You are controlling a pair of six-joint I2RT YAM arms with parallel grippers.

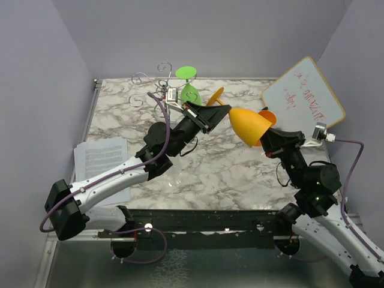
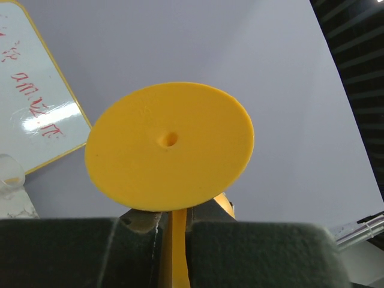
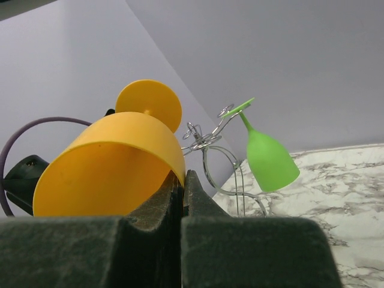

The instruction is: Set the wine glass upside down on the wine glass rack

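Above the counter [image 1: 240,174], seemingly mid-handover: left end effector [image 1: 216,113] clenches the wine glass [image 1: 247,125] stem, right end effector [image 1: 265,135] its rim; right should probably release next.

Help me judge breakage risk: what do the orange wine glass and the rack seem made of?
The orange wine glass: likely plastic, opaque and matte, with a smooth foot and a dimple at its centre. The rack: thin metal wire, shiny silver finish, probably chrome.
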